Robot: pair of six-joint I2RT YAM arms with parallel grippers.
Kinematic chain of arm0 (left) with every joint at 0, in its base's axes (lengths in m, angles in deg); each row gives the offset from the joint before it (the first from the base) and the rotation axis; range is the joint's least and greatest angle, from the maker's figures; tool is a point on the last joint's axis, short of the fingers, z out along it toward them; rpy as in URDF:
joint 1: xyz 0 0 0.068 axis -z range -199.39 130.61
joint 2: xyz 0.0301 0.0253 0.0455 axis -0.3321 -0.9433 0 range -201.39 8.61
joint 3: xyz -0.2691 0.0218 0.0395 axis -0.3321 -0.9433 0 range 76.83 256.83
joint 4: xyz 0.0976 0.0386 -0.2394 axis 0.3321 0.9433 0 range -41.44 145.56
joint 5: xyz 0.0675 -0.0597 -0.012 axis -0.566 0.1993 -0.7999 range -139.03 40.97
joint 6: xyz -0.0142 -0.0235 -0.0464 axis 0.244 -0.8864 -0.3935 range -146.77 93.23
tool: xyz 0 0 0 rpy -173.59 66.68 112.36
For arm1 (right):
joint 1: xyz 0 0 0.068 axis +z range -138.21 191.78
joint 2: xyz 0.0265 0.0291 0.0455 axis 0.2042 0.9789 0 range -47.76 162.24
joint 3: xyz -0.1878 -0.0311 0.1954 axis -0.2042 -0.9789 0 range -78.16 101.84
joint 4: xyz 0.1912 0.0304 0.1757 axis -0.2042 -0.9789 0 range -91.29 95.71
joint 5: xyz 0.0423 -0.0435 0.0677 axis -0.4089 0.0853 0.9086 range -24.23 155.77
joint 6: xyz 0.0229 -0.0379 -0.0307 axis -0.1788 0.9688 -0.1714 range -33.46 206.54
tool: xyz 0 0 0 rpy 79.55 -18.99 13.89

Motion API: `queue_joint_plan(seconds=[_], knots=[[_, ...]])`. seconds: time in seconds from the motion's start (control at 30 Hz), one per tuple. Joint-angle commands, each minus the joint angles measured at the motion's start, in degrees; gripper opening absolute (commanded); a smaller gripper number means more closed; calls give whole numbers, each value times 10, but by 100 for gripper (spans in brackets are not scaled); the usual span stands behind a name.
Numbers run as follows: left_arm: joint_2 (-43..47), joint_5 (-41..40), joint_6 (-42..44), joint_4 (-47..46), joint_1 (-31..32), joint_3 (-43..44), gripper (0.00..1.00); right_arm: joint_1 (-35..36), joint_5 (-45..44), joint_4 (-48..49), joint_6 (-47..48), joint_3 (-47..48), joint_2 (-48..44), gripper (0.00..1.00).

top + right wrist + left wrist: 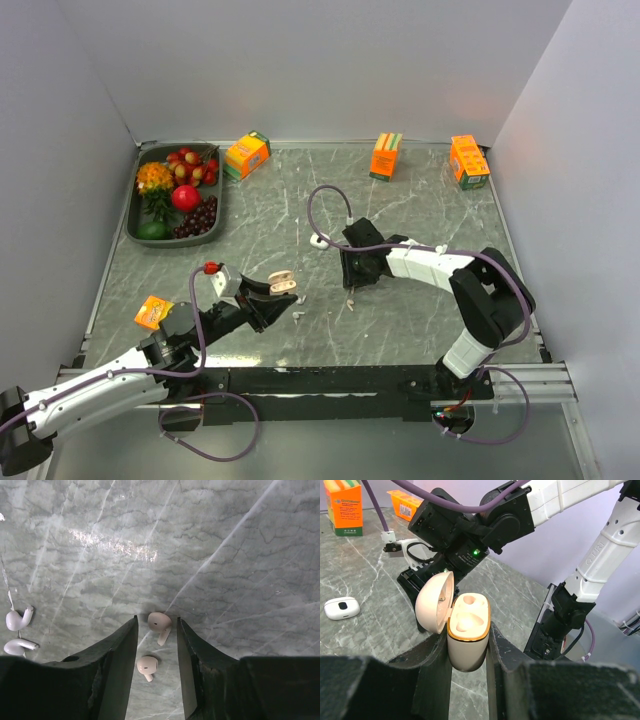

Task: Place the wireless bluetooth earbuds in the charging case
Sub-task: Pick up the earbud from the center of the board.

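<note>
Two robot arms work at a grey-green marble-patterned table. A dark tray of toy fruit sits in its far left corner. Three orange cartons line the far edge and a fourth lies near the left arm.

The left gripper is clamped on the beige charging case, one finger against each side. It holds the case upright off the table, with the lid swung open and both inner wells bare.

The right gripper points down at the table with its jaws apart. Two pale earbuds lie at its fingers, one between the tips and the other just outside them. Two white earbuds rest to one side. A small white case sits on the table beyond.
</note>
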Motion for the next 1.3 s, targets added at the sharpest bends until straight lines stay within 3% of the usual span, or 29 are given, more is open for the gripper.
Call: queue_joint_plan(seconds=[0.0,0.4,0.57,0.7,0.97,1.27], knots=[[-3,-9,9,-16,3,8,1,-3,-2,10,7,21,14,41],[-15,-2,9,-24,4,10,1,-5,-9,7,4,3,-12,21],[-16,-8,11,-23,3,12,1,-4,-35,-2,8,6,-63,16],[-18,-8,12,-26,4,12,1,-3,-52,-9,7,14,-100,1],[-34,-29,27,-48,4,17,1,17,-101,21,13,21,-214,0],[-103,-67,53,-111,4,42,1,94,-209,137,78,26,-351,0]])
